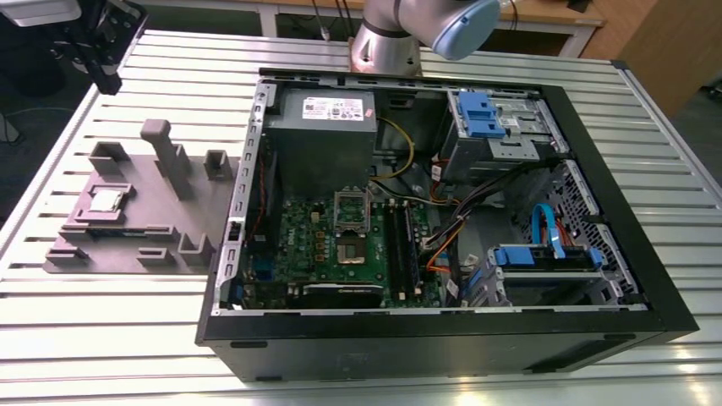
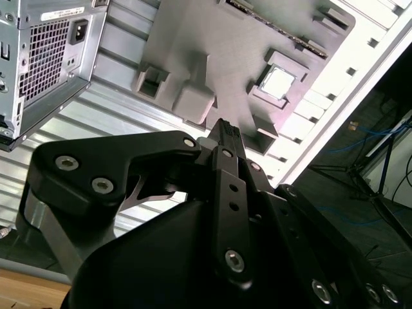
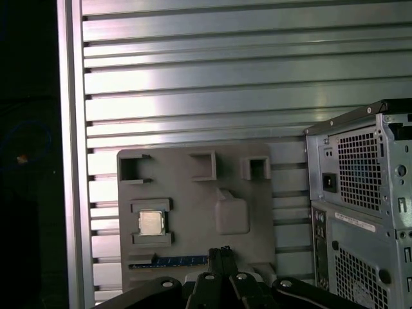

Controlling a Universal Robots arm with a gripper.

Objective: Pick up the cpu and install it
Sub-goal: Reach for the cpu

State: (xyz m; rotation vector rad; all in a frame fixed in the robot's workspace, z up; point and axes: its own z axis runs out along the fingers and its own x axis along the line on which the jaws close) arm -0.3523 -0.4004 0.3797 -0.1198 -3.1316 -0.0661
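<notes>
You find the cpu point(image 1: 107, 200) lying flat in a shallow seat of the mauve-grey tray point(image 1: 135, 224). Its shiny silver top faces up. The tray rests on the slatted metal table point(image 1: 113, 338), at the exterior view's left, just beside the open computer case point(image 1: 451, 342). Low raised blocks of the tray stand close on two opposite sides of the chip, and taller blocks stand further away on the same tray.

In the first wrist view the gripper point(image 3: 221, 252) hangs over the tray, near the edge where a dark blue strip lies. Its two black fingers are pressed together, closed on themselves. The cpu point(image 3: 151, 223) sits apart from them, to one side, and the gripper touches neither the chip nor the tray. In the second wrist view you see the same closed fingertips point(image 2: 225, 132) from behind the black gripper body, and the cpu point(image 2: 277, 82) lies beyond them in its seat.

Inside the case, the green motherboard point(image 1: 327, 245) lies flat. The rectangular metal socket frame point(image 1: 351, 211) with its dark centre is about in the middle of the board, well apart from the chip. The grey power supply box point(image 1: 321, 110) sits in the case on the side where the arm point(image 1: 418, 30) stands. The arm's grey and blue joint shows at the table's far edge, behind the case.
</notes>
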